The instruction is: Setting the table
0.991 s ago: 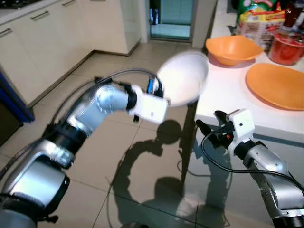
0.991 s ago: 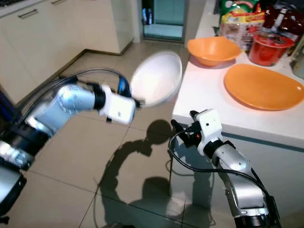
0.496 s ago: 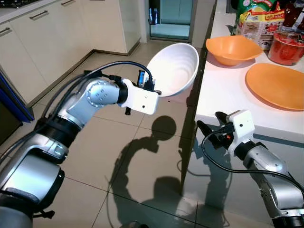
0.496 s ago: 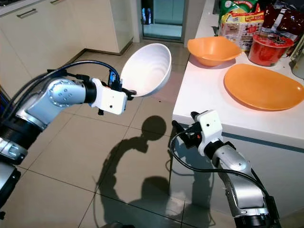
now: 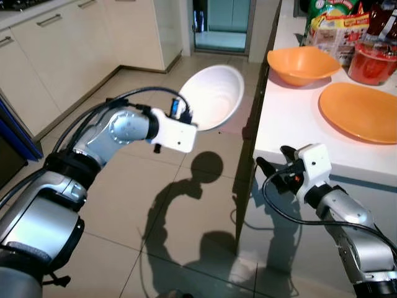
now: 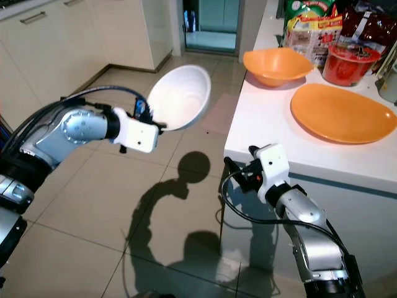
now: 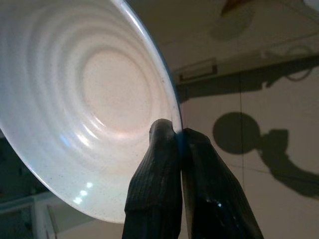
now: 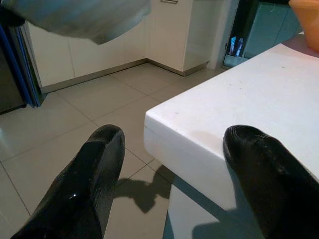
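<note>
Two pincers: left pincer [image 7: 180,137] pinches the white bowl [image 5: 211,97] rim; right pincer [image 8: 172,172] gapes wide.

Snack bags [image 6: 310,28] and red container [image 6: 350,62] are cut off.

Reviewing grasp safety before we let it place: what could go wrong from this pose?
1. The left gripper pinches the white bowl only at its rim, tilted, out over the tile floor; a slip likely means a drop and a break.
2. The bowl hangs close to the white table corner; swinging it in could clip the edge.
3. The orange bowl and orange plate already occupy the near tabletop, leaving limited room to land.
</note>
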